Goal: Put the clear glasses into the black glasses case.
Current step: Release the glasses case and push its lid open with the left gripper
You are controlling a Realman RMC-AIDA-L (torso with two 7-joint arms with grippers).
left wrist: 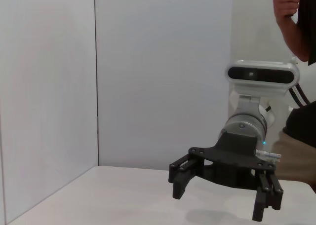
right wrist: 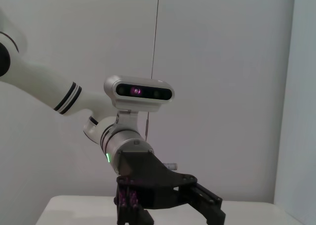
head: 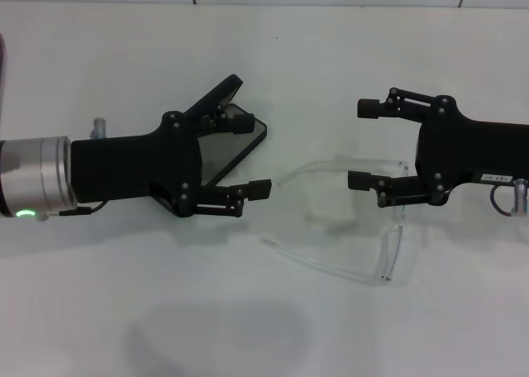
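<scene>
The black glasses case (head: 240, 145) lies open on the white table, lid tilted up and grey lining showing. My left gripper (head: 252, 155) hovers over it, open, its upper finger over the case's far end and its lower finger past the case's edge. To its right the clear glasses (head: 393, 240) rest on the table with both thin temple arms unfolded towards the case. My right gripper (head: 361, 145) is open above the far end of the glasses, its lower finger over the lens corner and holding nothing. It also appears, open, in the left wrist view (left wrist: 222, 204).
The white table (head: 124, 311) runs to a white wall behind. A person (left wrist: 296, 136) stands behind the right arm in the left wrist view. The right wrist view shows the left arm and its wrist camera (right wrist: 140, 92) before a plain wall.
</scene>
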